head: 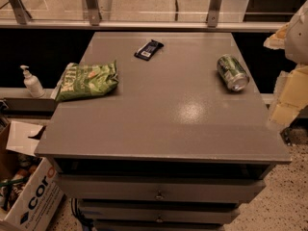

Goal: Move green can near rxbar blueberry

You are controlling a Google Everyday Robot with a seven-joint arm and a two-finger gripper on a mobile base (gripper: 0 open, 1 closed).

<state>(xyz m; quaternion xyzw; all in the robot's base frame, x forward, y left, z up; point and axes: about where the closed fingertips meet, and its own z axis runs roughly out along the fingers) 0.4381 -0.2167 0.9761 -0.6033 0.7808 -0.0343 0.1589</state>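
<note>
The green can [232,72] lies on its side near the right edge of the grey table top [168,114], its silver end towards me. The rxbar blueberry [148,49], a flat dark bar with a white label patch, lies at the far middle of the table, well to the left of the can and beyond it. My gripper [288,97] shows as a pale yellowish-white shape at the right edge of the view, beside the table's right side. It is to the right of the can, apart from it and holding nothing that I can see.
A green chip bag [87,81] lies at the table's left edge. A soap dispenser [32,82] stands on a ledge to the left. A cardboard box [26,196] sits on the floor at lower left. Drawers [159,192] are under the table top. A railing runs behind the table.
</note>
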